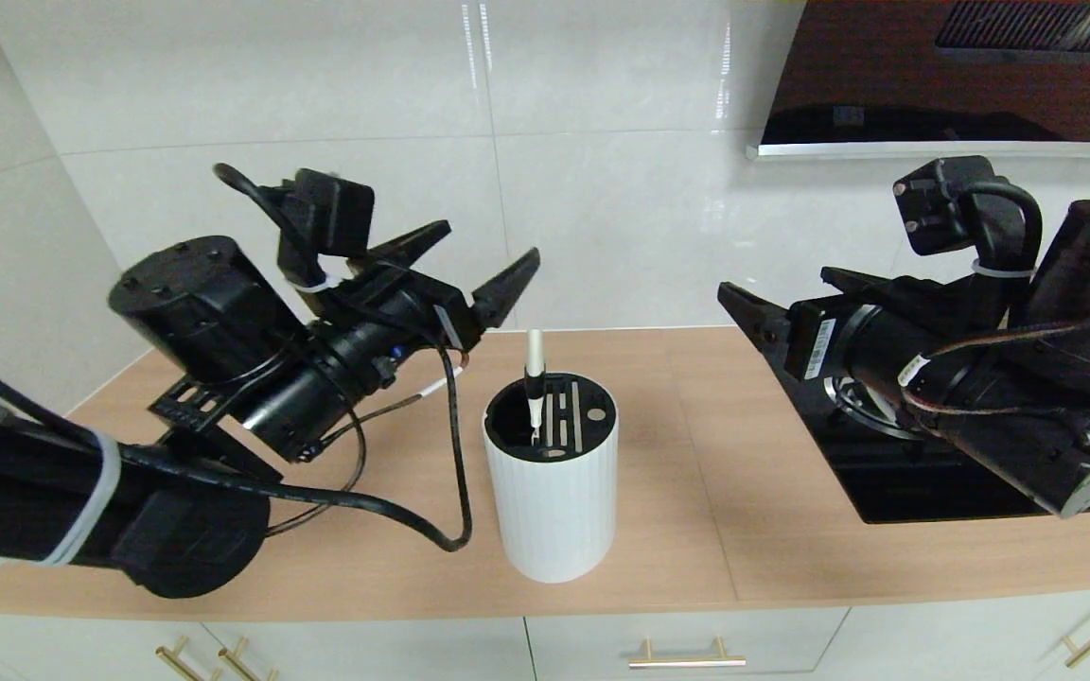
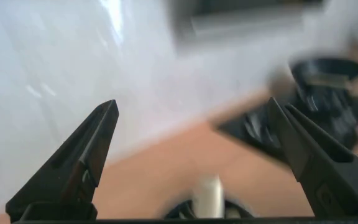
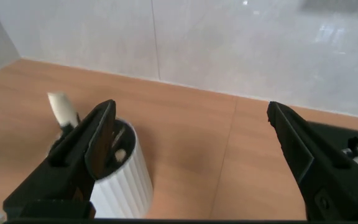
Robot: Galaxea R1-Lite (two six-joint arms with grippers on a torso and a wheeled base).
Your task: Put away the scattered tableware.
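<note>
- The white holder [image 1: 552, 492] is standing upright on the wooden desk [image 1: 687, 445], near the front edge.
- 1 piece of tableware [image 1: 535, 364] with a white handle is sticking up out of a slot in the holder's black top.
- The left tool [image 1: 490, 241] is hanging in the air above the holder and a bit to its left. Its 2 fingers are spread wide, holding nothing.
- The right tool [image 3: 190, 107] is hanging over the desk, well to the holder's right, also spread wide and holding nothing.
- A black stove top [image 1: 886, 492] is sitting in the desk under the right arm.
</note>
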